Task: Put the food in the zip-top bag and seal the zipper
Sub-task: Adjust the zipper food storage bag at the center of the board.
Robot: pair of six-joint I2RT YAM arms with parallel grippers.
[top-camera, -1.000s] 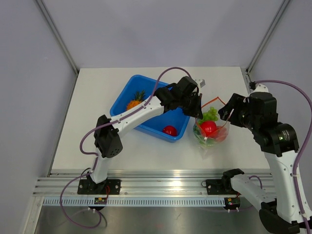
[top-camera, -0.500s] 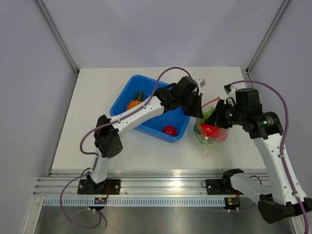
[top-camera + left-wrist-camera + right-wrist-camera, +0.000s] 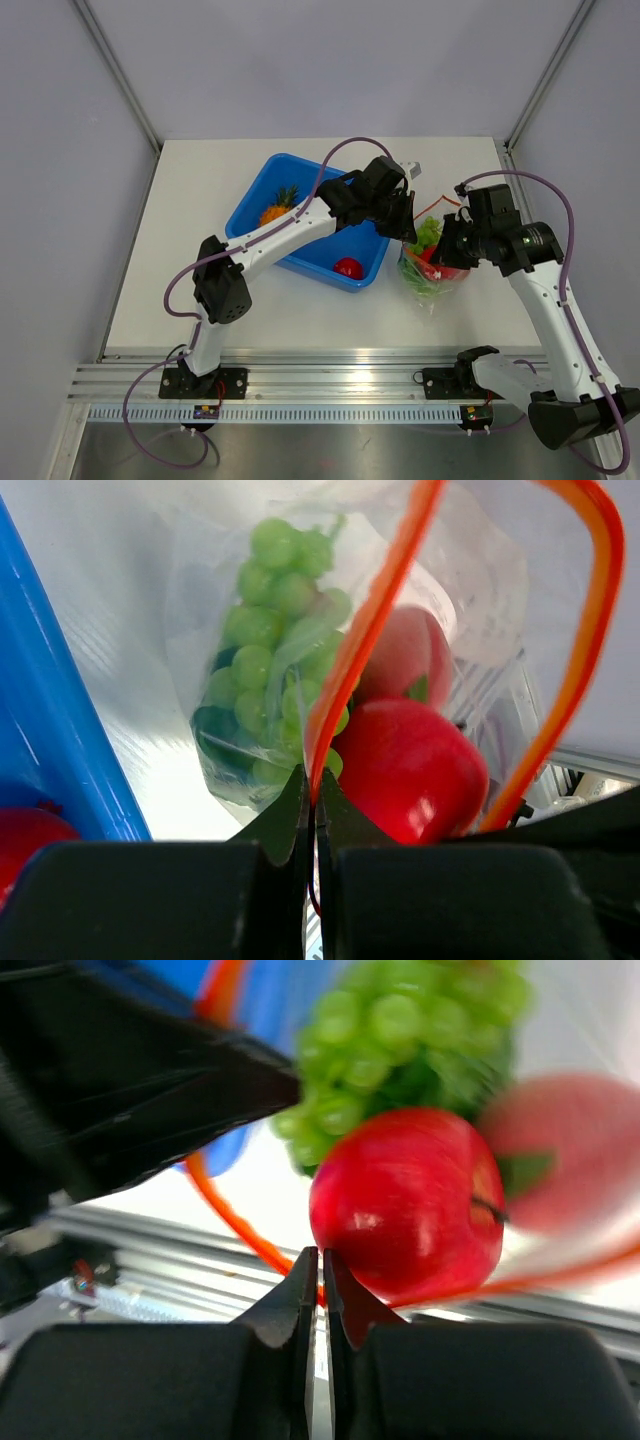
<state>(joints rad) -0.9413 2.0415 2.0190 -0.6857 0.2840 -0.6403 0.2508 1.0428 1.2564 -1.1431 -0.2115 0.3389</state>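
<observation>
Overhead view first: left gripper reaches across the blue tub to the zip-top bag, which stands mouth up on the white table just right of the tub; right gripper meets the bag's mouth from the other side, so the two tools sit close together. In the tub lie a pineapple toward its far-left end and a loose red fruit in its near-right corner, while green and red food shows through the bag's plastic. Left wrist view: the black fingers are pressed together with the zipper pinched between their tips, its other side curving away at the right, so the mouth gapes; inside the bag sit a green bunch, a red apple and, behind it, a pink peach, with the tub's wall at the left edge. Right wrist view, partly blurred: these fingers are likewise squeezed together, nipping the orange-red strip just below the red apple, the green bunch above it, the pink peach a smear at the right, and the left gripper's dark body filling the upper left
</observation>
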